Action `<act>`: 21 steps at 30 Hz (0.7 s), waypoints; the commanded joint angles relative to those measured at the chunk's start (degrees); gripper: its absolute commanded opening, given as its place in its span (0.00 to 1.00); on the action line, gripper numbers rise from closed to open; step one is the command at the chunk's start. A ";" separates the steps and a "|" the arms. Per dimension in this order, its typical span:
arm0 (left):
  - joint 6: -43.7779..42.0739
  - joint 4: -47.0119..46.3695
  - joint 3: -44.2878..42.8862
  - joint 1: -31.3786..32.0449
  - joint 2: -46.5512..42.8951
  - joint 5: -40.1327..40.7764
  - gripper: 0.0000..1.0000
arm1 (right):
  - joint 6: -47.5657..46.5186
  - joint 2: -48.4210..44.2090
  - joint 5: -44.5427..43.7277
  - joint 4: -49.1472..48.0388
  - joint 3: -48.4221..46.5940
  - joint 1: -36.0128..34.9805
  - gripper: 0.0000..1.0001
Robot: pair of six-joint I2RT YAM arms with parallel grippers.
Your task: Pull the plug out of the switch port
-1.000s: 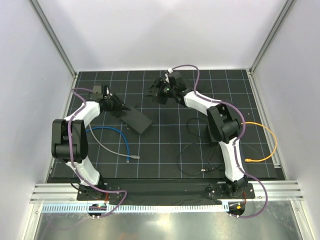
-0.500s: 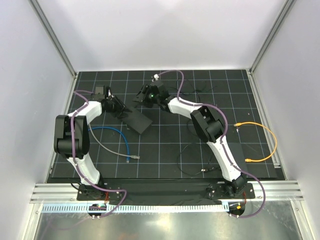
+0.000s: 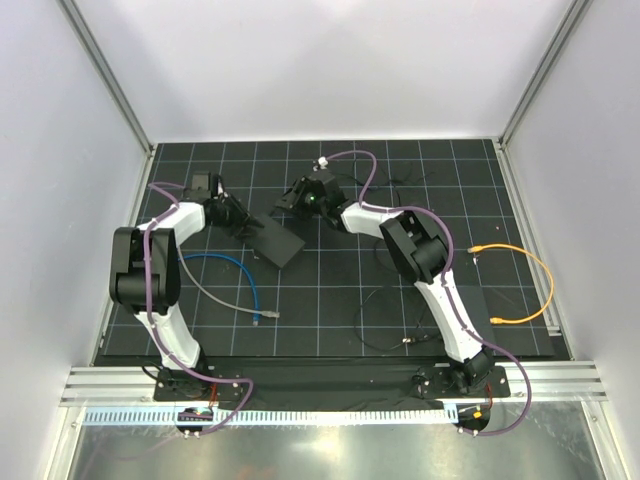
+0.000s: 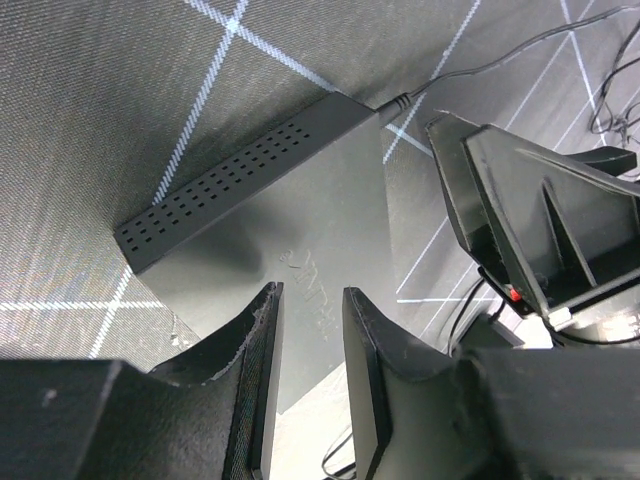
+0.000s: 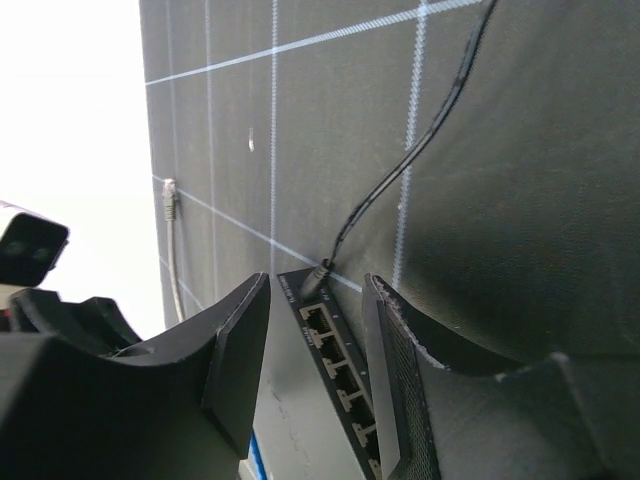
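The plug (image 5: 318,272) is seen unpulled in the switch (image 5: 335,375), straddled by the part-open right gripper (image 5: 315,285) (left gripper (image 4: 311,295) narrowly parted).

Blue cable (image 3: 212,255) and orange cable (image 3: 520,250) lie apart on gridded mat (image 3: 330,300).

White-and-black left arm (image 3: 172,220) folded sharply at the elbow, forearm reaching forward and right, black two-finger left gripper (image 3: 235,218) pitched down, jaws parted by a narrow gap, white-and-black right arm (image 3: 452,312) extended forward, forearm bent left, black two-finger right gripper (image 3: 288,200) held low, jaws parted wider.
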State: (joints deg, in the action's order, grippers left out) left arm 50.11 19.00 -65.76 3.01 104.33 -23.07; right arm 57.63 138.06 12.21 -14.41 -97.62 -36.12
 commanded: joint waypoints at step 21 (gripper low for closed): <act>-1.41 4.99 -2.27 0.25 1.93 5.32 0.32 | 5.56 4.41 2.82 -7.64 -1.95 -1.06 0.35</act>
State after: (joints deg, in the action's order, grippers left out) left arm 49.32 21.71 -66.63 3.01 105.16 -20.01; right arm 62.19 141.47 14.37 -19.35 -97.51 -36.64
